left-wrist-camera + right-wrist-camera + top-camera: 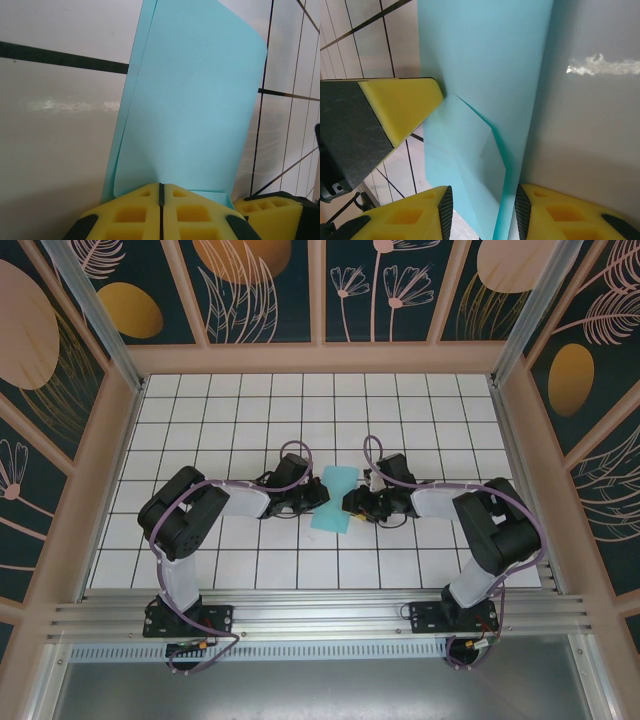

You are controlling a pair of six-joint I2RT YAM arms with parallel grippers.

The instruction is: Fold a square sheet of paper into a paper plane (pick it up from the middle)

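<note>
Centrally, the left gripper (160,192) clenched one edge of the paper (195,100). The right gripper (480,200) gaped around the opposite edge, apparently without pressing it; bare table (250,400) surrounded both.

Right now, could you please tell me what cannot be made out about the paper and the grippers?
Top view: the paper sheet is too small to read its folds; the left gripper and right gripper overlap its edges.
Left wrist view: shut fingers hide its near edge; the frame cuts its top.
Right wrist view: whether the right pads touch it is unclear.
</note>
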